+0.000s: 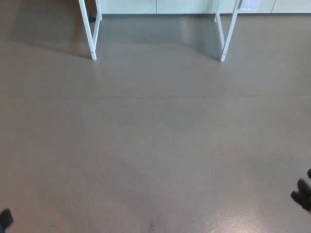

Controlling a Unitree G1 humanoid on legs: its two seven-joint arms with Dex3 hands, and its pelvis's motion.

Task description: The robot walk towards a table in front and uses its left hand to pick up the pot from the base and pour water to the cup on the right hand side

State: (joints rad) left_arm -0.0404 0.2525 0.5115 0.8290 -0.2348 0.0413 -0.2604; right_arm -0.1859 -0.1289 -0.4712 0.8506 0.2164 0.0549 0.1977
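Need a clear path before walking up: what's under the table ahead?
Between the white table legs only bare grey floor and its shadow show, with white cabinet fronts behind. The tabletop, pot and cup are out of frame.

No readable text or labels anywhere (the floor (155, 145) seems quite bare).

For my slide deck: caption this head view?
Bare grey floor ahead, white table legs far off, both hands' tips, left and right, at the frame's lower corners.

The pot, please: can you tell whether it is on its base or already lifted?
Cannot tell: only the white table legs and bare floor show; no pot is in view.
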